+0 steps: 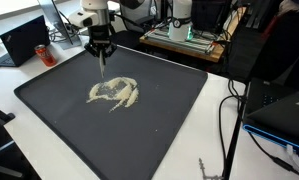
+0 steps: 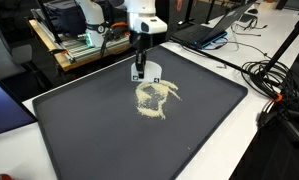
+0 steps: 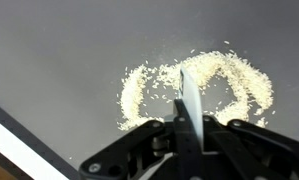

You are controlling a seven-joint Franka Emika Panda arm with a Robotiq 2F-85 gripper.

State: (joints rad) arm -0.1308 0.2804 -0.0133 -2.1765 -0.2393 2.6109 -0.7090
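Exterior view, table [image 1: 211,110]: the white top carries your whole workspace, and the tray lies flat across it.
Tray [image 1: 59,110]: dark and rimmed, likely so that loose grains cannot spill off and show up clearly against it.
Grain ring [image 1: 114,93]: a pale loop near the tray's middle. In the wrist view this ring [image 3: 134,95] fills the 3 o'clock half.
Gripper [image 1: 101,52]: at the ring's 11 o'clock, pointing straight down, with your jaws pinched together on the blade.
Blade [image 3: 189,95]: a thin strip coming in from 6 o'clock with its tip in the air above the grains, held upright probably so that its tip can push them.
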